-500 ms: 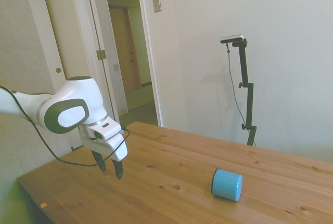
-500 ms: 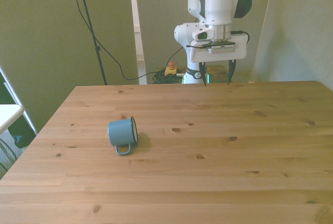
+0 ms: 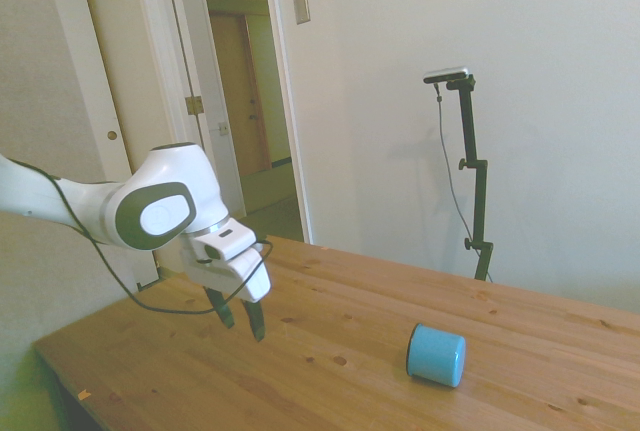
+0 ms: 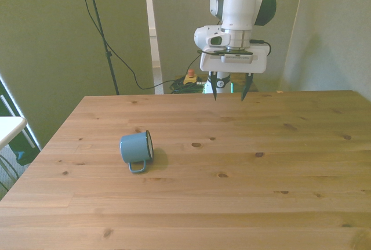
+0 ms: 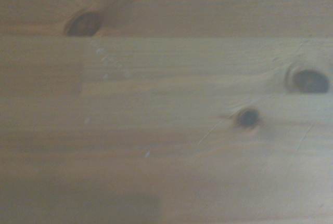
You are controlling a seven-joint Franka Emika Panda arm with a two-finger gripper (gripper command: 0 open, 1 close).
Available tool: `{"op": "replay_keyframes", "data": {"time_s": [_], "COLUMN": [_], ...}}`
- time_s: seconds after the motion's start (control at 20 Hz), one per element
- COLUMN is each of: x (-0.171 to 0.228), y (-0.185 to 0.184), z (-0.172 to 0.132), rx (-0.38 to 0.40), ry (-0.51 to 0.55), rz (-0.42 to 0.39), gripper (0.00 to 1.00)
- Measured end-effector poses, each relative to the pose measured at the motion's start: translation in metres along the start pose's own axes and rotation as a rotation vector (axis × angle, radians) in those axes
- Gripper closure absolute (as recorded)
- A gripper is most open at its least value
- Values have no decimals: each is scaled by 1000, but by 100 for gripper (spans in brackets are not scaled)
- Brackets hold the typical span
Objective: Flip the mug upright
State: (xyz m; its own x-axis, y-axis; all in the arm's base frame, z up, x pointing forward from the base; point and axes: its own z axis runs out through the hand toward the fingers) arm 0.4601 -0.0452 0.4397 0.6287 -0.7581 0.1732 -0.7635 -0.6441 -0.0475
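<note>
Blue mug (image 4: 136, 147) lies on its side on the wooden table (image 4: 290, 169), so it isn't upright yet. In the front view it sits toward the table's left edge, about halfway between the far edge and the near edge. Its open mouth w/ the thin dark rim faces the front view's right, and its small handle (image 4: 138, 166) pokes out toward the near edge, down by the wood. In the side view you only see the mug's round flat bottom and blue wall (image 3: 436, 355), so the mouth points away from that camera.

White arm's gripper (image 4: 228, 89) hangs in the air over the far edge of the table, near the middle of that edge, well apart from the mug. Its two dark fingers (image 3: 257, 319) point down and are spread wide, w/ nothing between them. That makes sense: it needs a wide gap to fit around the mug's wall or rim later.

Wrist cam shows only bare wood w/ dark knots (image 5: 248, 118), no mug, b/c the gripper isn't above the mug.

My guess: this is the reach step, very early in the job. Next the gripper likely must cross toward the left edge and come low. Since the mug is round and on its side, it could roll if bumped. Handle near the wood may stop it rolling toward the near edge a bit, but I can't tell for sure.
</note>
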Motion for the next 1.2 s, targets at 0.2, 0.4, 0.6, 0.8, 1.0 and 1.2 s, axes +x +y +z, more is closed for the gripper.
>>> {"op": "replay_keyframes", "data": {"time_s": [0.2, 0.4, 0.6, 0.8, 1.0, 1.2], "x": [55, 101, 106, 107, 119, 134], "y": [-12, -32, -52, -55, -46, -30], "z": [12, 20, 14, 29, 47, 66], "rx": [-60, -102, -132, -193, -275, -353], "ry": [70, 136, 189, 234, 300, 362], "rz": [39, 83, 75, 16, -3, -2], "gripper": [0, 0, 0, 0, 0, 0]}}
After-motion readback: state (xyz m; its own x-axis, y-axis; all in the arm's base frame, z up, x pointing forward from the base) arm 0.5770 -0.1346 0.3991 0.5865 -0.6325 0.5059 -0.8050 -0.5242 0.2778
